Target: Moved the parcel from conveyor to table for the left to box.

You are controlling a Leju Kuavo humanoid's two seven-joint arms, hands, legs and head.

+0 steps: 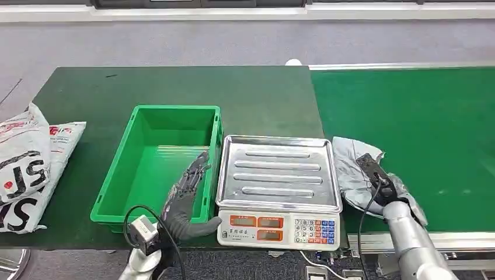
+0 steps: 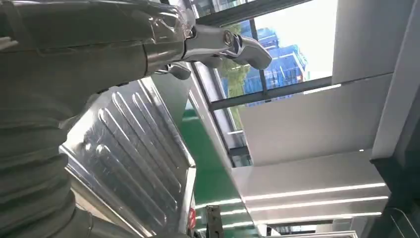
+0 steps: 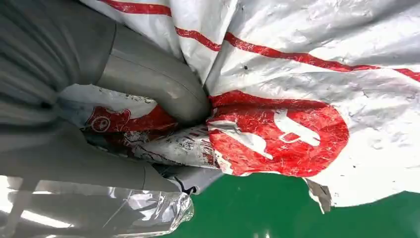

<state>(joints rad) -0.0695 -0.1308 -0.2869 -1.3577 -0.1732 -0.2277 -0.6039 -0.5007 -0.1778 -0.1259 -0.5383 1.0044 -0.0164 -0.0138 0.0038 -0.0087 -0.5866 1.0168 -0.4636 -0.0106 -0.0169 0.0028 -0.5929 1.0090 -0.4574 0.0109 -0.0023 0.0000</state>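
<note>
Green conveyor (image 1: 420, 116), right robot hand (image 1: 382, 186) grasping parcel (image 1: 350, 166), left robot hand (image 1: 187, 195) released.

A glossy ribbed metal pan (image 1: 279, 172) is seen on the scale (image 1: 279, 228). The parcel (image 3: 317, 99) is wrapped in crinkled, scuffed plastic film. The bin (image 1: 157, 169) is made of shiny plastic.

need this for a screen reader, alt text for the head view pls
The robot's right hand grips a grey parcel on the green conveyor, beside a steel-topped scale. Its left hand rests at the rim of an empty green box on the table.
</note>
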